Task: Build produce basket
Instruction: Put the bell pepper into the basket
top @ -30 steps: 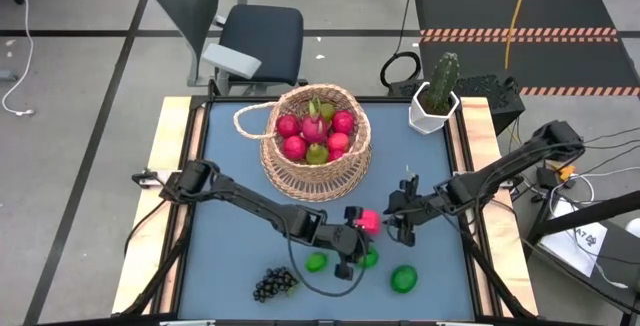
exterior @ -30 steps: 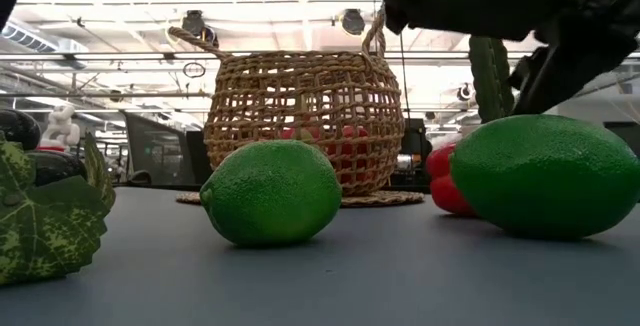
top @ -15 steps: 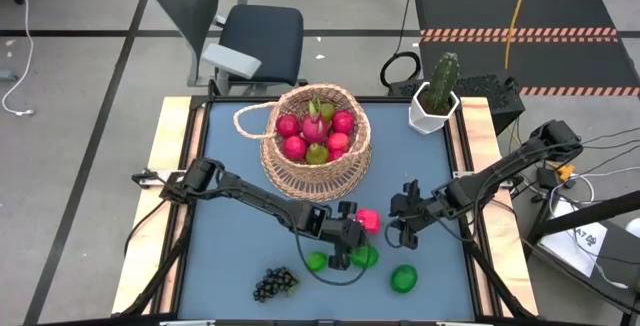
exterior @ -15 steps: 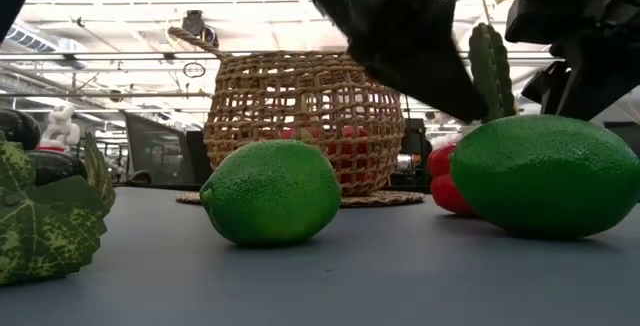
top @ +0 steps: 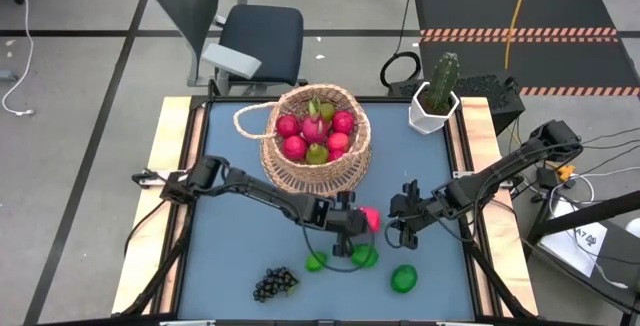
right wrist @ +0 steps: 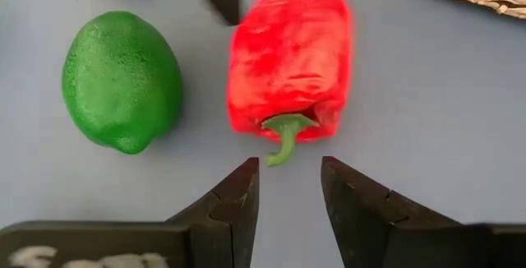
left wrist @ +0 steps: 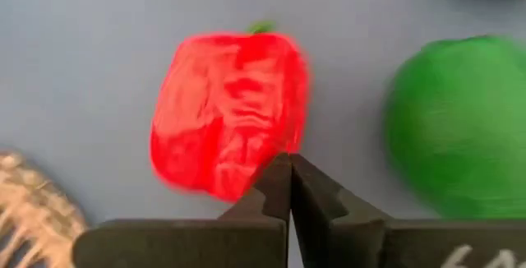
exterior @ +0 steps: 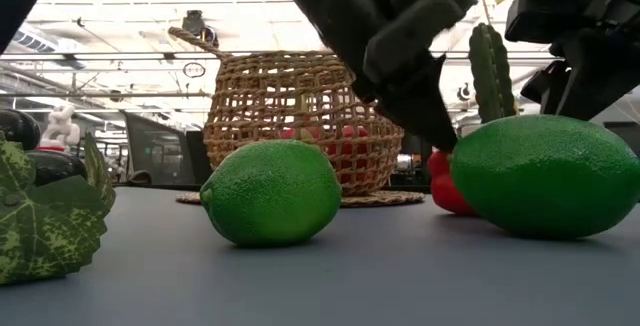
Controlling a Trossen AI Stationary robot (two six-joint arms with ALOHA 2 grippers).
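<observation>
Pressing its two fingers flat together with nothing between them, the left gripper [left wrist: 289, 187] hangs just above the table [top: 230, 256], its tips at the edge of a red pepper [left wrist: 230, 112]; whether they touch it cannot be told. A lime [left wrist: 456, 128] lies just beside those tips on the other side. Facing it across the pepper, the right gripper [right wrist: 289, 187] holds its fingers a little apart and empty, the pepper's green stem [right wrist: 283, 132] pointing into the gap, another lime [right wrist: 122, 79] off to one side. Behind the left gripper stands the basket [top: 316, 141], with red and green produce [top: 316, 134] already inside. A grape bunch [top: 274, 284] rests on the table nearer the front edge.
</observation>
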